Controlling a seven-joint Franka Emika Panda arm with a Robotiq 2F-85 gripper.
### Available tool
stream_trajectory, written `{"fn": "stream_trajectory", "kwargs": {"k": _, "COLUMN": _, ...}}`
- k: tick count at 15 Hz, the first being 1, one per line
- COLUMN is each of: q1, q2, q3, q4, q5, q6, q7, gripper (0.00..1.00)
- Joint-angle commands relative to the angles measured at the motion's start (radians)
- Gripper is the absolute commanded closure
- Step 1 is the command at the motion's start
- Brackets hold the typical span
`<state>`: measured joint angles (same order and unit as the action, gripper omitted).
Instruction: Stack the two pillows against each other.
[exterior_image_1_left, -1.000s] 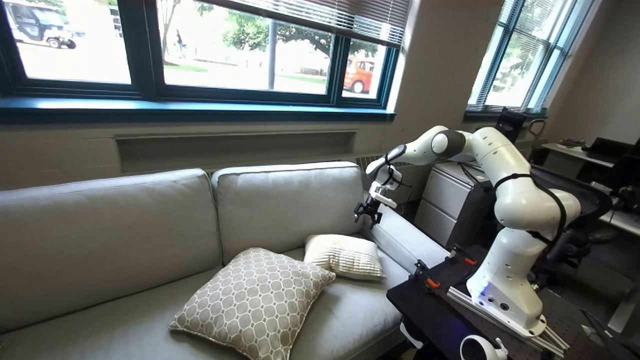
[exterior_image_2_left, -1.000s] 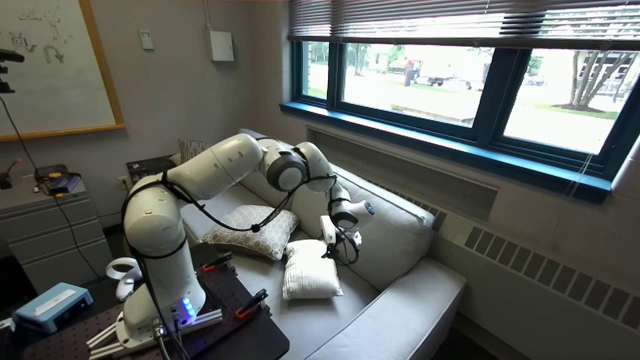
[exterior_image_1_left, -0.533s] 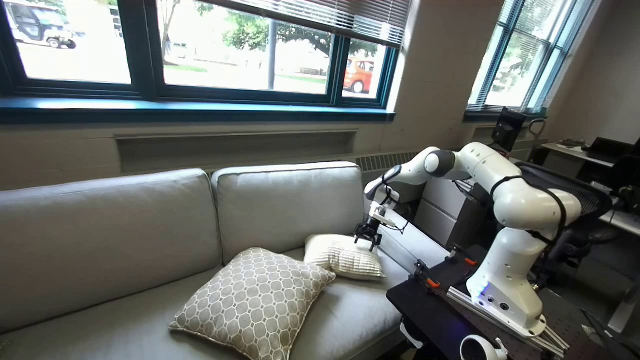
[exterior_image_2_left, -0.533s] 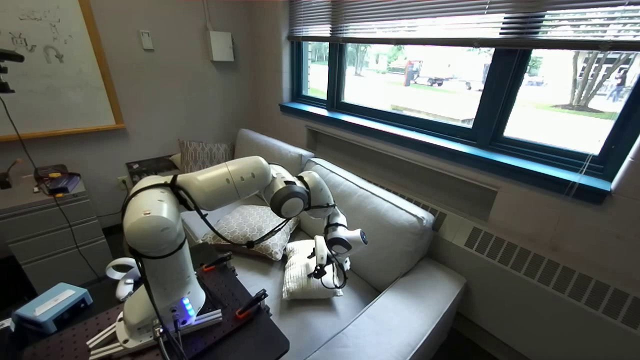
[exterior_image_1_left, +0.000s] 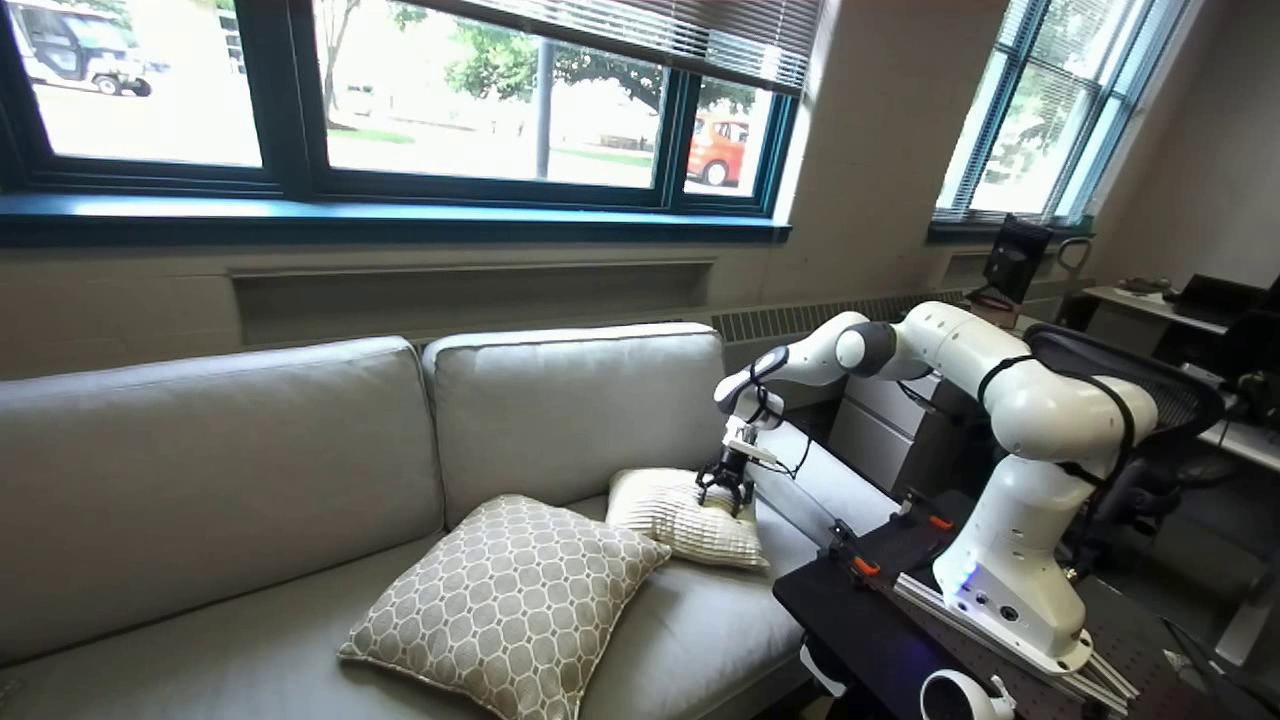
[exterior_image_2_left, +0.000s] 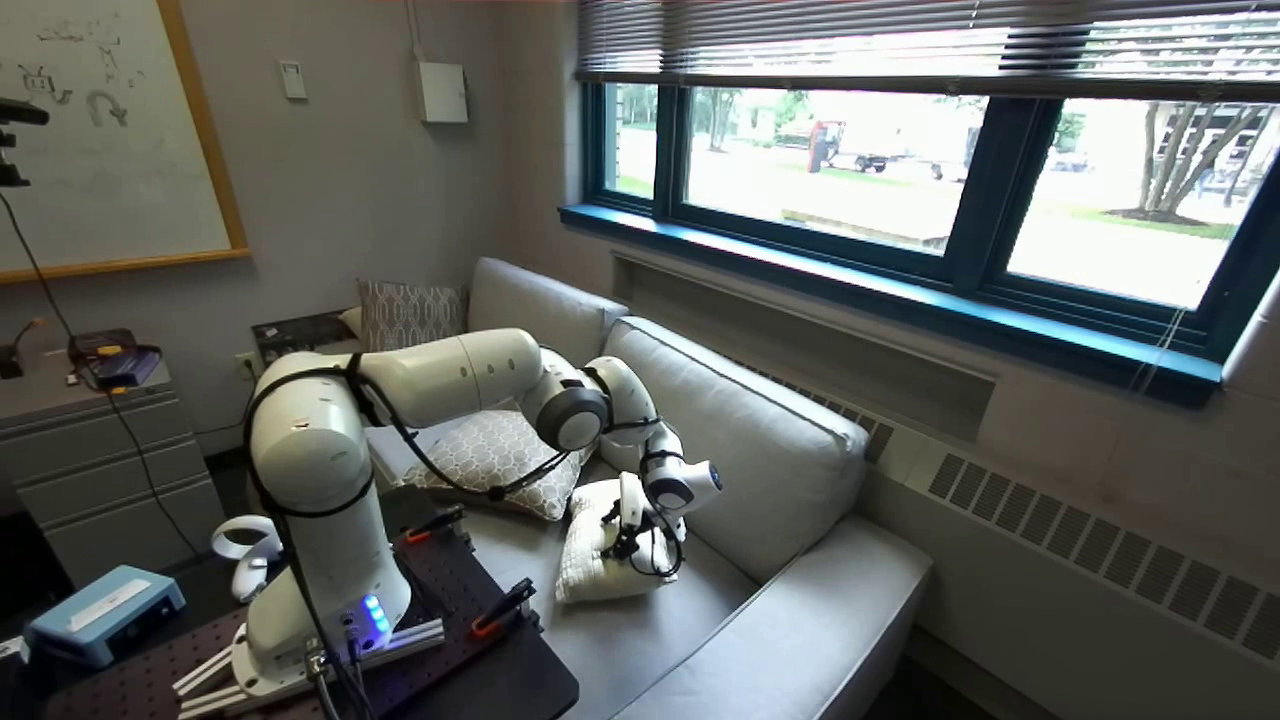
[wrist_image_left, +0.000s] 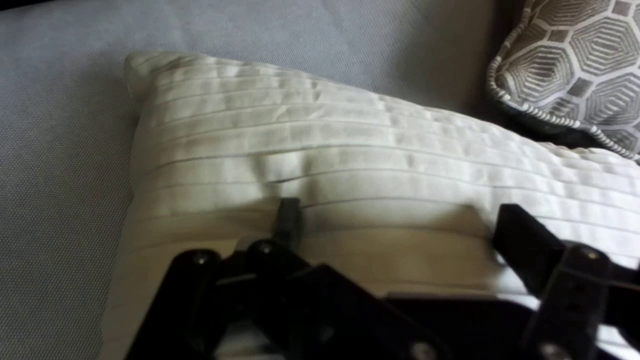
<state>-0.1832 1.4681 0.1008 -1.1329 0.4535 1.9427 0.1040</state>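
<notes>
The cream-white pillow (exterior_image_1_left: 650, 510) with pleated rows lies on the couch seat near the armrest. Its neighbour, the large beige lattice pillow (exterior_image_1_left: 510, 600), lies flat beside it, corner toward it, in both exterior views. Over the cream-white pillow (exterior_image_2_left: 585, 565) my gripper (exterior_image_1_left: 721, 504) points down with its jaws wide apart. In the wrist view the gripper (wrist_image_left: 399, 207) spans part of the pleated cloth (wrist_image_left: 350, 135), and the cloth is dented near one fingertip (wrist_image_left: 288, 215), so it appears to touch. Nothing is clamped between the fingers. A corner of the lattice pillow (wrist_image_left: 590, 65) shows at upper right.
Grey couch back cushions (exterior_image_1_left: 575, 410) rise behind the pillows. The armrest (exterior_image_2_left: 780, 650) stands close to the gripper's side. A black table (exterior_image_1_left: 840, 610) with orange-tipped clamps (exterior_image_1_left: 866, 567) carries the arm at the couch's front. Another patterned cushion (exterior_image_2_left: 412, 315) sits at the far end.
The open gripper has come down from above the armrest side onto the cream-white pillow. That pillow has shifted slightly and dips under the fingers. The lattice pillow has stayed put.
</notes>
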Motion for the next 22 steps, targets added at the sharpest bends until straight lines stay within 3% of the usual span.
{"fn": "stream_trajectory", "kwargs": {"k": 1, "q1": 0.039, "q2": -0.002, "q3": -0.018, "q4": 0.025, "q5": -0.03, "q6": -0.025, "q7": 0.064, "gripper": 0.25}}
{"fn": "stream_trajectory", "kwargs": {"k": 9, "q1": 0.066, "q2": 0.017, "q3": -0.039, "q4": 0.085, "q5": -0.071, "q6": -0.04, "q7": 0.107, "gripper": 0.84}}
{"fn": "stream_trajectory", "kwargs": {"k": 13, "q1": 0.077, "q2": 0.004, "q3": -0.045, "q4": 0.092, "q5": -0.073, "q6": -0.025, "q7": 0.102, "gripper": 0.94}}
{"fn": "stream_trajectory", "kwargs": {"k": 15, "q1": 0.08, "q2": -0.029, "q3": -0.049, "q4": 0.057, "q5": -0.069, "q6": -0.006, "q7": 0.094, "gripper": 0.88}}
{"fn": "stream_trajectory", "kwargs": {"k": 22, "q1": 0.005, "q2": -0.284, "q3": -0.105, "q4": -0.267, "q5": -0.025, "q6": 0.205, "q7": 0.031, "gripper": 0.89}}
